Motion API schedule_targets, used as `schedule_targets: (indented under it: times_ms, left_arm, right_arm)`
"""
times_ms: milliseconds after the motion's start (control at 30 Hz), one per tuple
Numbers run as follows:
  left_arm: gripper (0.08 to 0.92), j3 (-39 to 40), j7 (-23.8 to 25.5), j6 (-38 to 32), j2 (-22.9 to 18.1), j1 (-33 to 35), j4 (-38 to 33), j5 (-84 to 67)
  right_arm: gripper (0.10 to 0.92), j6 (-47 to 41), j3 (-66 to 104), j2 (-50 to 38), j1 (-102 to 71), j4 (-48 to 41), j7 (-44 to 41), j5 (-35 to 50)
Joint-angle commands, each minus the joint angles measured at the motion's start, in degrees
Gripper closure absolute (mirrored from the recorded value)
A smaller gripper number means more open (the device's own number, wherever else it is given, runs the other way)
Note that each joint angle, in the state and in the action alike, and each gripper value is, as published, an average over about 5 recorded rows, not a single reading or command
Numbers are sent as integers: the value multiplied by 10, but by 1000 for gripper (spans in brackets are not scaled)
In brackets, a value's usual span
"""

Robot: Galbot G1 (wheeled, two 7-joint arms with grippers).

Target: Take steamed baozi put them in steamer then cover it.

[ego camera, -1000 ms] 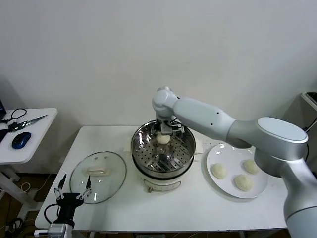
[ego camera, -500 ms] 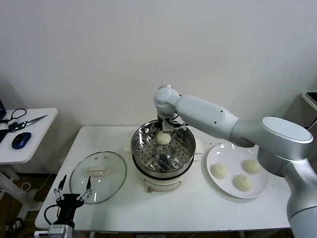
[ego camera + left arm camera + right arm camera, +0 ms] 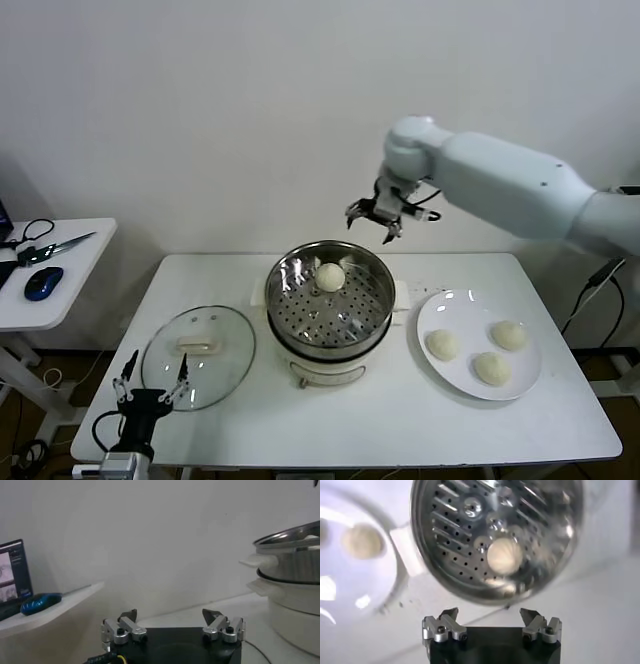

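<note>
White wall behind; white table (image 3: 330,420) carries the whole setup, with a small side table (image 3: 55,265) off the robot's left.

Steamer (image 3: 330,305) sits mid-table on its cream base, uncovered. One baozi (image 3: 330,277) lies on the perforated tray, toward the far side of the pot; the right wrist view shows it free on the tray (image 3: 504,555), nothing touching it. Three more baozi (image 3: 441,345) remain on the white plate (image 3: 445,305) to the robot's right of the steamer.

Change from a second ago: the right gripper (image 3: 375,218) was down inside the pot at the bun; it has now risen clear, hanging above and behind the far rim, shifted toward the plate side. Jaws spread wide, empty.

Cover (image 3: 197,355) lies flat on the table left of the steamer, position unchanged.

Left gripper (image 3: 150,382) parked low at the near-left table edge beside the cover, jaws spread, empty.
</note>
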Motion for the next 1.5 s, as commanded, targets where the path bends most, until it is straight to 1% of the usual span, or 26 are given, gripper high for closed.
schedule_targets:
  times_ms: [33,133,267,400,600,967,1367,1500]
  left_arm:
    - [177,1,0,-1,0,4,-3,3]
    - [177,0,-1,-1,0,7,-4,4]
    - [177,-2,-1,0,0,9,-5,4]
    - [177,0,-1,1,1,9,-5,4]
    - [177,2,-1,1,0,7,-1,5]
    - [177,-4,-2,-5,1,18,4,4]
    - [177,0,-2,-5,0,15,9,6]
    - [177,0,-2,-5,0,15,9,7]
  right_arm:
    - [203,-241,-181,-168,65,75,17,284]
    - [203,-258,-163,-206,1,98,21,276]
    - [203,-269,-60,-232,-129,94,24,215]
    - [203,-267,47,-221,-248,61,27,134]
    - [203,-267,134,-177,-344,21,39,69]
    - [203,-256,179,-119,-375,-53,42,38]
    - [203,-248,194,-103,-379,-78,34,33]
    - [217,-246,196,-100,-379,-80,32,36]
